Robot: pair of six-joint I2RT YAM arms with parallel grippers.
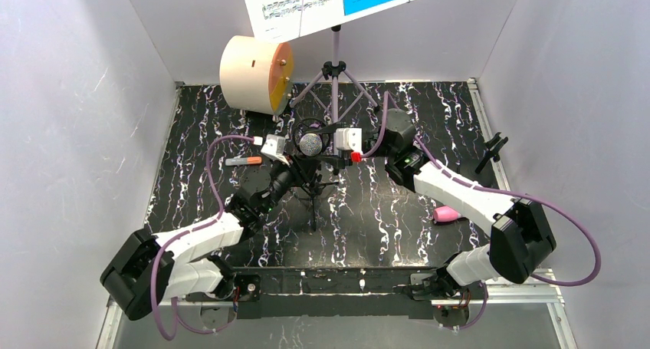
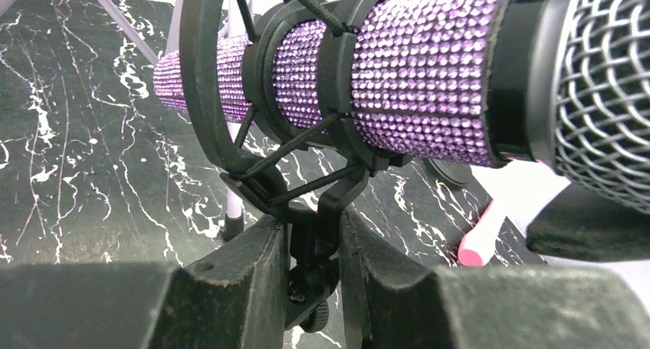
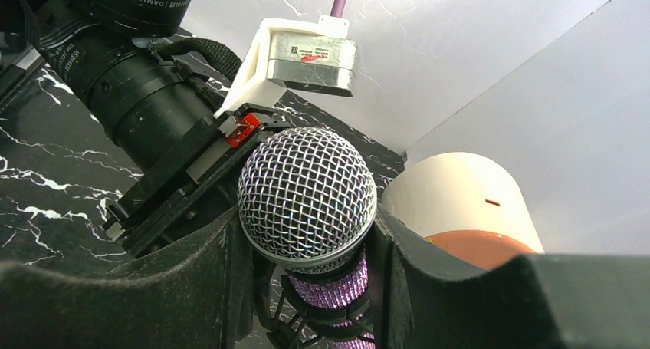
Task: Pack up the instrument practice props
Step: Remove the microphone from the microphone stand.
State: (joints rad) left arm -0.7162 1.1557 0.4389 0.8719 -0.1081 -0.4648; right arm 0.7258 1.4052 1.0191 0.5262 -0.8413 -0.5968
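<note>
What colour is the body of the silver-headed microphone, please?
The microphone body is glittery purple, clearest in the left wrist view.

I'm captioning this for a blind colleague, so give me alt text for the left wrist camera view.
A glittery purple microphone with a silver mesh head lies sideways in a black shock mount, close to the camera. The left gripper clamps the mount's stem from below, over a black marbled table.

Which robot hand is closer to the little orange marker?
Left. The left gripper, clamped on the mic mount, sits just right of the orange marker in the top view; the right gripper holds the sparkly microphone, farther right.
</note>
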